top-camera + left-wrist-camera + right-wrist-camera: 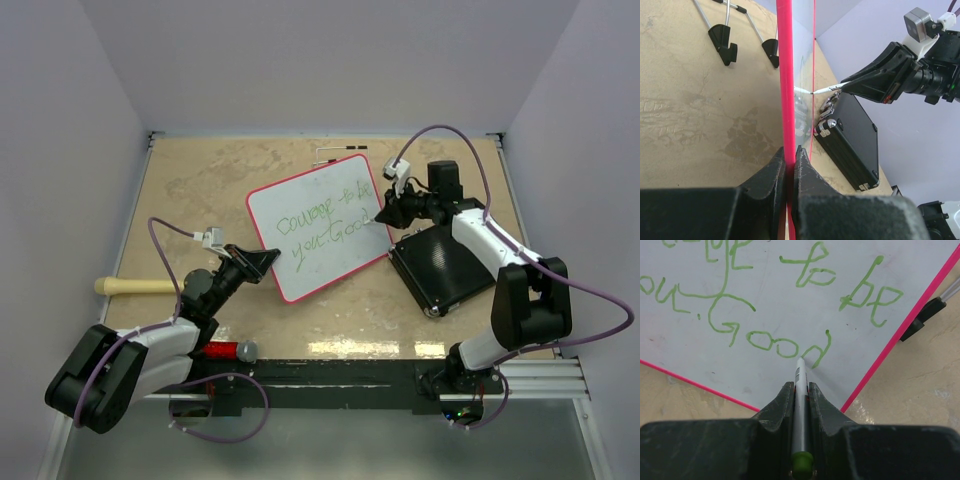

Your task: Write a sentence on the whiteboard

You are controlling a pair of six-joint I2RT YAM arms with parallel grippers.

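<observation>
The whiteboard point(320, 240) is held tilted over the middle of the table, white with a thin red rim, and carries green handwriting in two lines. My left gripper point(268, 258) is shut on its near-left edge; the left wrist view shows the red rim point(785, 75) pinched between the jaws of the left gripper point(790, 155). My right gripper point(385, 215) is shut on a grey marker point(800, 385) with a green end. Its tip rests on the whiteboard point(780, 300) just below the last letter of "Good". The left wrist view shows the marker point(827, 89) reaching the board's far side.
A black rectangular case point(445, 262) lies right of the board, under the right arm. A pale wooden handle point(135, 286) lies at the left. A red object with a grey cap point(228, 350) lies by the arm bases. A thin metal wire stand point(340, 155) lies behind the board.
</observation>
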